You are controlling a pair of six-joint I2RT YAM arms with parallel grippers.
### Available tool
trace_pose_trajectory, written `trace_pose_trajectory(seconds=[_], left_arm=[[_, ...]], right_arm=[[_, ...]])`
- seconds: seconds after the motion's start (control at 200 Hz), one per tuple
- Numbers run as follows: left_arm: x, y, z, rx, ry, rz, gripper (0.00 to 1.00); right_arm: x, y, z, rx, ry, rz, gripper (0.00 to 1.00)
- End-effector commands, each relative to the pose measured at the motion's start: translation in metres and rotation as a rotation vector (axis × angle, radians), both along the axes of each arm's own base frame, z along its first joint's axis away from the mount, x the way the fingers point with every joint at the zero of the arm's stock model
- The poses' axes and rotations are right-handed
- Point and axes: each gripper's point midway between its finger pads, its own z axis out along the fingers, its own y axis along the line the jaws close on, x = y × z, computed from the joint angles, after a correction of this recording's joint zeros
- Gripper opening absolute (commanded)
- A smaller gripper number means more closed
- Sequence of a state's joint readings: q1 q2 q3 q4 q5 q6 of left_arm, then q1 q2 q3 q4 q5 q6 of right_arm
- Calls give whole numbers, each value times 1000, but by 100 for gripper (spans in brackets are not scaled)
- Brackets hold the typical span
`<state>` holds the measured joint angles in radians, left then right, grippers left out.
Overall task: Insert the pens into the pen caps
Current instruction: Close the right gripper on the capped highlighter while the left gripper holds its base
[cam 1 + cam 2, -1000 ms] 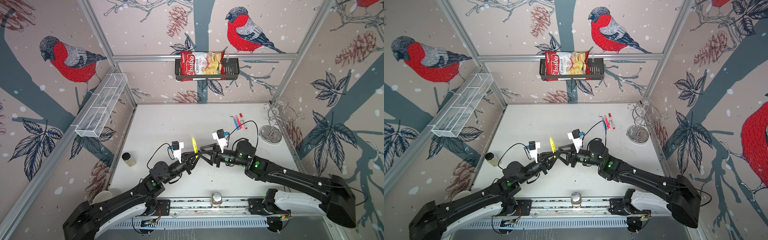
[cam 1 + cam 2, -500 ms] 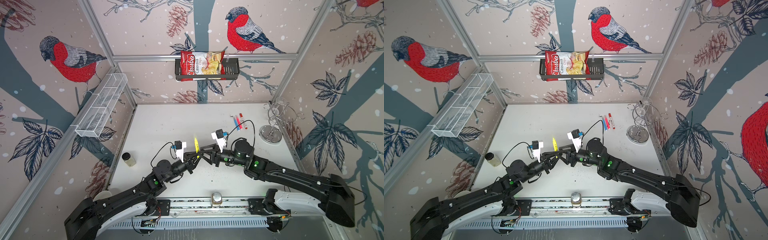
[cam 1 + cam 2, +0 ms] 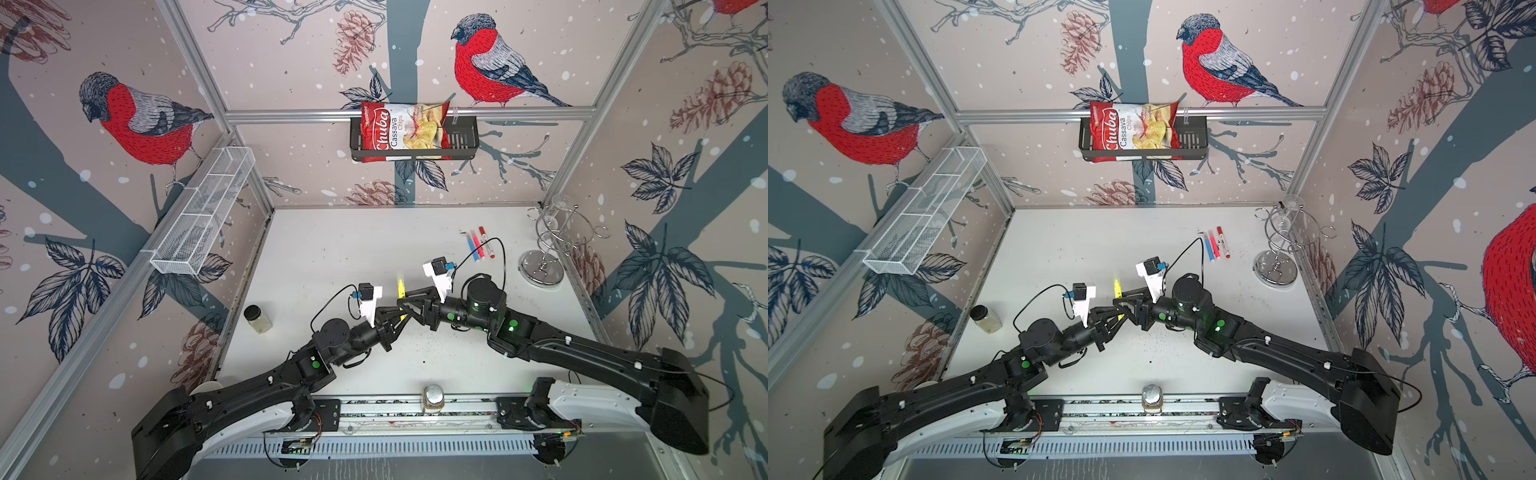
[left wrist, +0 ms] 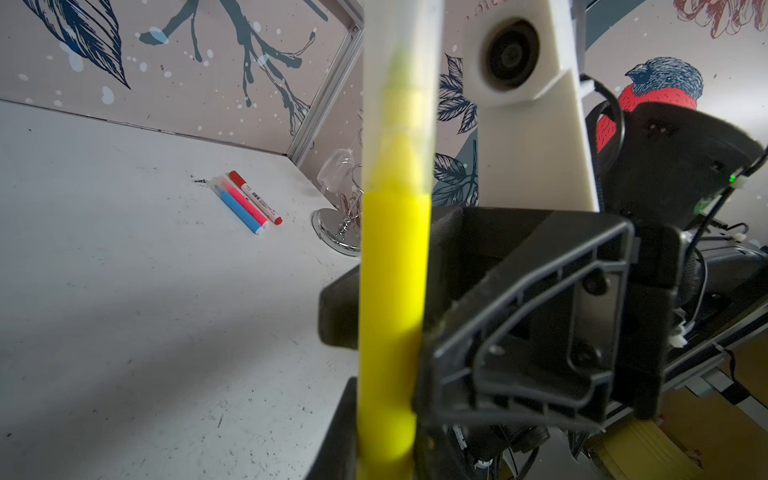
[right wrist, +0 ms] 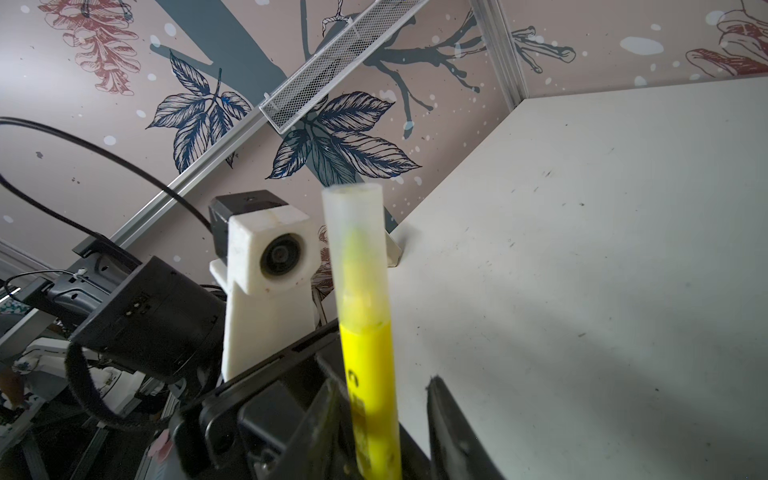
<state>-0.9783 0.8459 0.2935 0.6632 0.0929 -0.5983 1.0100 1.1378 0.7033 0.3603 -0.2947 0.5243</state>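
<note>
While three pens lie side by side just beside the shiny wire stand [image 3: 544, 249], a blue pen [image 3: 472, 248], a pink pen [image 3: 478, 247] and a white pen [image 3: 487, 244] with a red cap [image 4: 237, 178], the fourth is well apart from the stand, up off the table. This yellow pen [image 3: 401, 291] has one see-through cap [image 5: 353, 232] over its tip. Two grippers meet there. The left gripper [image 3: 400, 316] pinches the yellow pen low down. The right gripper [image 3: 402, 302] sits spread around it, with one finger [image 5: 453, 424] not touching.

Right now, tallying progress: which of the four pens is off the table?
The yellow pen, gripped in the left claw above the table; the blue pen, pink pen and white pen lie side by side on it.
</note>
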Motion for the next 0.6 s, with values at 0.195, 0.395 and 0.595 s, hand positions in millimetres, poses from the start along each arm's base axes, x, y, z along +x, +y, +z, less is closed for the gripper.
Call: trace_pose_trajectory(seconds=[0.195, 0.395, 0.595], left_arm=[[4, -5, -1, 56, -37, 33, 0], [6, -3, -2, 64, -35, 46, 0], [7, -4, -4, 72, -34, 51, 0]], right_arm=[[1, 7, -7, -34, 7, 2, 27], [1, 8, -11, -49, 10, 4, 22], [2, 9, -12, -56, 8, 4, 18]])
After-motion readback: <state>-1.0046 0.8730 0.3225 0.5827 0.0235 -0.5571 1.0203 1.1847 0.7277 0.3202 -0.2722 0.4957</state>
